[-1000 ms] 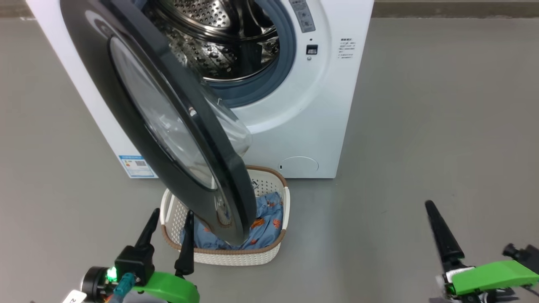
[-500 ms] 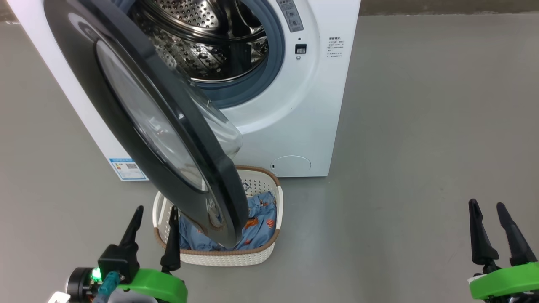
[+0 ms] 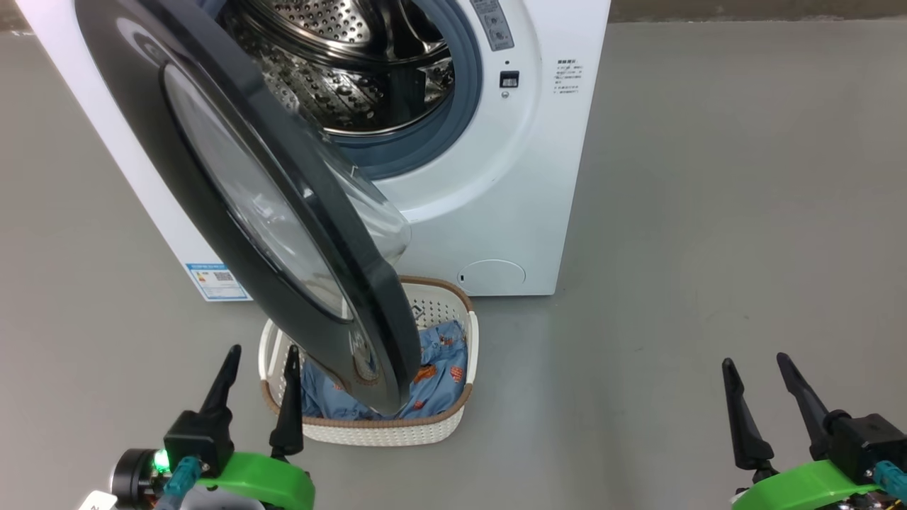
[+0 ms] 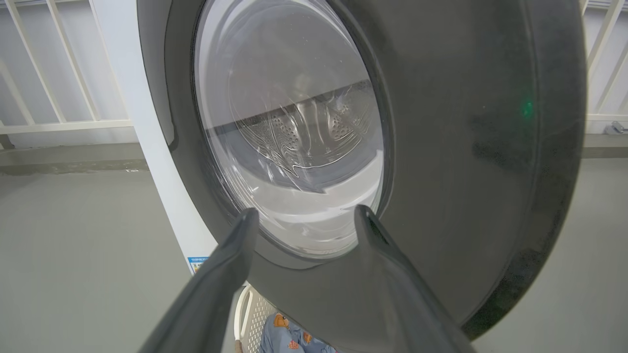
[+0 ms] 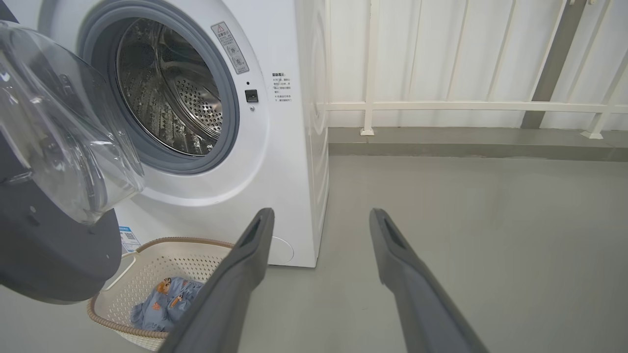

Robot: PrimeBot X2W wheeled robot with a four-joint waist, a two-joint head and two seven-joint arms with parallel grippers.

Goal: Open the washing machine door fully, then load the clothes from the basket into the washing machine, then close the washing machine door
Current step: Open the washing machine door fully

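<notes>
The white washing machine stands ahead with its steel drum exposed. Its black-ringed washing machine door hangs partly open, swung out over the basket. The cream basket sits on the floor against the machine's front and holds the light blue clothes. My left gripper is open, low at the basket's left rim, just in front of the door's lower edge; the left wrist view has the door close before its fingers. My right gripper is open at the lower right, over bare floor, holding nothing. The right wrist view takes in the drum, basket and clothes.
Grey floor surrounds the machine, with wide free room to the right. A white railing and wall panels run behind the machine. A blue label sticker and a round flap mark the machine's lower front.
The right gripper has turned from edge-on to both fingers showing and now sits a little lower and further left. The camera shifted slightly. Left gripper and door hold their places.
</notes>
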